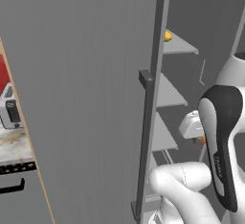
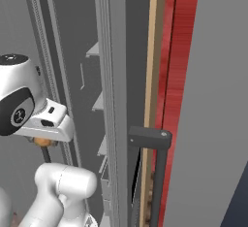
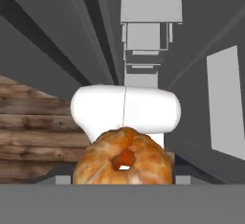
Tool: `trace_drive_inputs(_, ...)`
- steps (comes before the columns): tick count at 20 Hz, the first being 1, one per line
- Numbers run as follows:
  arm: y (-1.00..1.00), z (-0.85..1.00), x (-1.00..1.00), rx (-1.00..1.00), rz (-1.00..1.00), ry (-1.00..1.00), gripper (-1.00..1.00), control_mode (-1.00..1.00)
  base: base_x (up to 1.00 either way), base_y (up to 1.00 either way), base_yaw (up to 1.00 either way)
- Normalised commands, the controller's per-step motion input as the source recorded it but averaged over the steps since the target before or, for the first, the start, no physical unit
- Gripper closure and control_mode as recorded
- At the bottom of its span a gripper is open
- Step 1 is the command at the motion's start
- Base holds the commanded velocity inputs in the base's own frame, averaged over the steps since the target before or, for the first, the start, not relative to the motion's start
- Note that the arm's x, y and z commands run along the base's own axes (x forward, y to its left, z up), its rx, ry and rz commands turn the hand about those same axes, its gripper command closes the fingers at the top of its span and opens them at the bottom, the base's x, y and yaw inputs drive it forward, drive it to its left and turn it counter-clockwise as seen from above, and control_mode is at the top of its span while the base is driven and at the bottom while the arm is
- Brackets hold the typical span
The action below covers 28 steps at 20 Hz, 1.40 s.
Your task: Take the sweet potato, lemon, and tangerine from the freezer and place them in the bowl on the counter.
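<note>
We read the gripper [image 1: 200, 136] as closed down on the tangerine [image 3: 123, 163]. In the hand view the mottled orange ball with a dimple in its middle sits right at the tips and hides the fingers, with wooden floor far under it, so it looks carried and not resting on anything. Both base views show a bit of orange tucked just under the hand. The gripper hangs just outside the freezer [image 1: 210, 31], beside its grey shelves, with the open door [image 1: 86, 98] and its bar handle [image 1: 146, 122] close by on one side. A small yellow-orange fruit, likely the lemon [image 1: 167, 36], lies on a shelf above and beyond the gripper, so it is not fetched yet. We cannot place the sweet potato. The counter [image 1: 14, 146] with a toaster [image 1: 10, 113] is well away from the gripper, past the door. What already lies in the bowl we cannot tell. Our judgement is that the task is early to mid. One fruit is in hand and out of the freezer but not delivered, the lemon is left, and the sweet potato is unknown. For writing, there is faint lettering on the arm's dark cover [image 1: 219, 165], too blurred to read, a round logo on its joint and a warning label on its base.
</note>
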Motion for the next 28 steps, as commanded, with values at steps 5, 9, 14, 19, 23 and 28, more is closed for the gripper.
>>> trace_drive_inputs(5,0.00,0.00,0.00,0.00,0.00,0.00,1.00,1.00,-0.63,0.52,0.01)
trace_drive_inputs(9,0.00,0.00,0.00,0.00,0.00,0.00,1.00,1.00,-0.69,0.78,0.01)
trace_drive_inputs(14,0.00,0.00,0.00,0.00,0.00,0.00,1.00,1.00,-0.50,0.99,0.01)
trace_drive_inputs(19,0.00,0.00,0.00,0.00,0.00,0.00,1.00,1.00,-0.09,1.00,0.00)
trace_drive_inputs(23,0.00,0.00,0.00,0.00,0.00,0.00,1.00,1.00,0.01,1.00,0.00)
trace_drive_inputs(28,0.00,0.00,0.00,0.00,0.00,0.00,1.00,1.00,0.31,1.00,0.00)
